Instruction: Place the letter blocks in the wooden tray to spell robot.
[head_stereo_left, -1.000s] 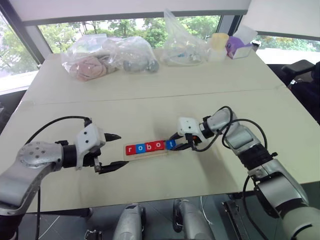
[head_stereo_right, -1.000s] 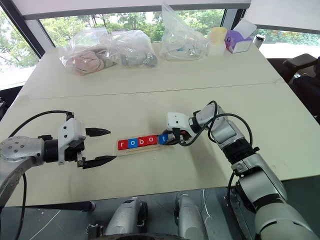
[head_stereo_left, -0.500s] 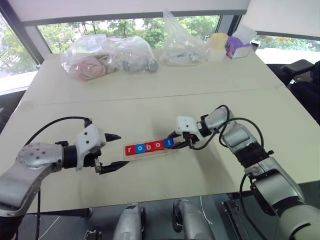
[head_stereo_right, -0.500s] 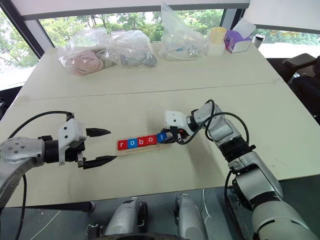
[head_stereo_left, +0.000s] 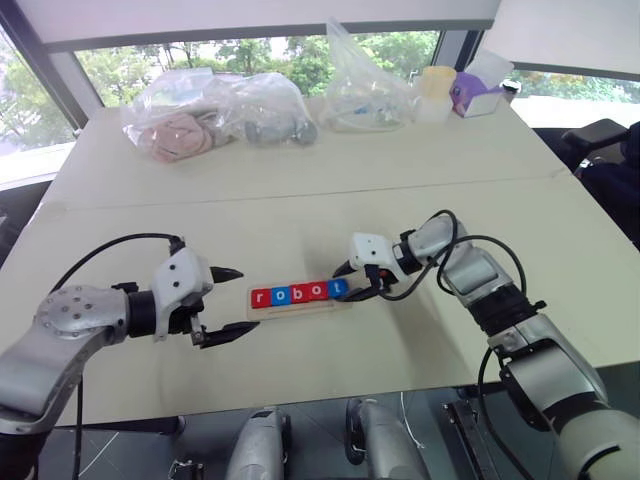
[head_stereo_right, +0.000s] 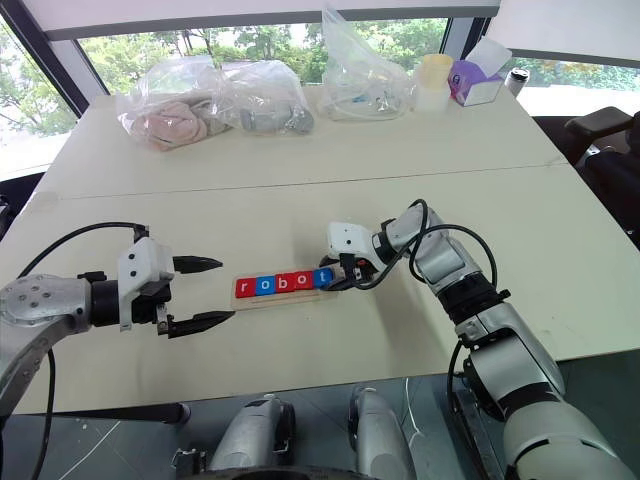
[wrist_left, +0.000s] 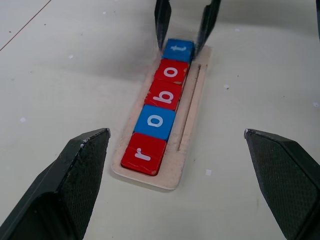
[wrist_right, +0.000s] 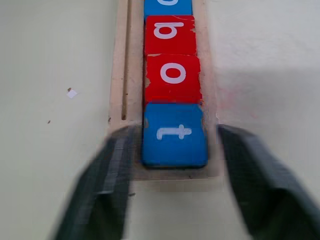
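The wooden tray (wrist_left: 192, 100) lies on the table between my two grippers. In it the letter blocks sit in a row spelling robot: red r (wrist_left: 144, 154), blue o (wrist_left: 155, 121), red b (wrist_left: 164, 95), red o (wrist_left: 171, 72) and blue t (wrist_right: 175, 134). My right gripper (head_stereo_left: 345, 284) is at the tray's right end, open. Its fingers (wrist_right: 107, 180) straddle the t block, with a small gap on each side. My left gripper (head_stereo_left: 243, 300) is wide open just off the tray's left end, holding nothing.
At the back of the table lie several clear plastic bags (head_stereo_left: 215, 115) with soft items in them, another bag (head_stereo_left: 365, 85), a pale cup (head_stereo_left: 437, 85) and a purple box (head_stereo_left: 478, 95). A seam (head_stereo_left: 300, 195) crosses the tabletop. The table's front edge runs just below my arms.
My right gripper was shut on the t block and has now opened, leaving the block in the tray. My right arm has moved slightly to the left; my left arm has not moved.
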